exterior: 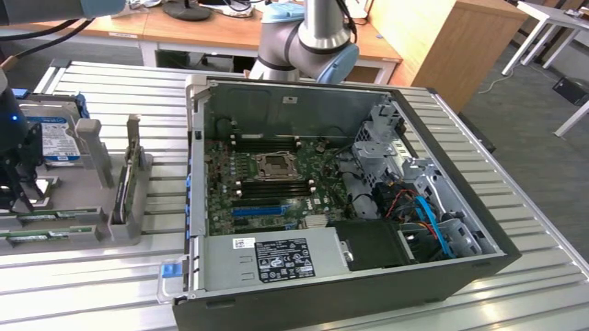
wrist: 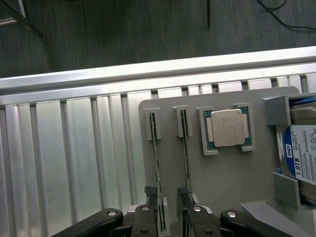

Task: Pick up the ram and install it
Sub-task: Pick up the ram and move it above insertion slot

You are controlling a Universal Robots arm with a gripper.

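Grey fixture plate [wrist: 222, 182] lies on the slatted aluminium bench [wrist: 74, 148]. Two thin green sticks stand on edge in parallel slots of the plate.

- The ram [wrist: 156, 158] is the stick farther from the CPU [wrist: 227, 127]. It sits in its slot, upright.
- A second stick [wrist: 185, 148] is in the neighbouring slot, between the ram and the CPU.
- The CPU rests flat in its own square pocket, silver lid up.
- A hard drive [wrist: 302, 153] with a blue-white label is held on the same plate, beyond the CPU.

The gripper [wrist: 168, 202] hangs over the near end of the two slots. Its jaws stand apart and nothing is lifted between them. The ram runs in by the inner side of one finger and the second stick by the other. Whether either finger touches a stick cannot be told.

In the exterior view the fixture is at the exterior view's left. Beside it on the bench is the open computer case [exterior: 368, 303], lying on its side.

- Inside, the motherboard [exterior: 313, 172] is exposed, with a metal CPU socket [exterior: 274, 165] near its middle.
- Dark memory slots run above and below the socket, and a long blue slot [exterior: 258, 209] lies lower down.
- A power supply [exterior: 276, 258] with a black label fills the case's near corner.

The arm's [exterior: 308, 34] silver-and-blue joint rises behind the case.
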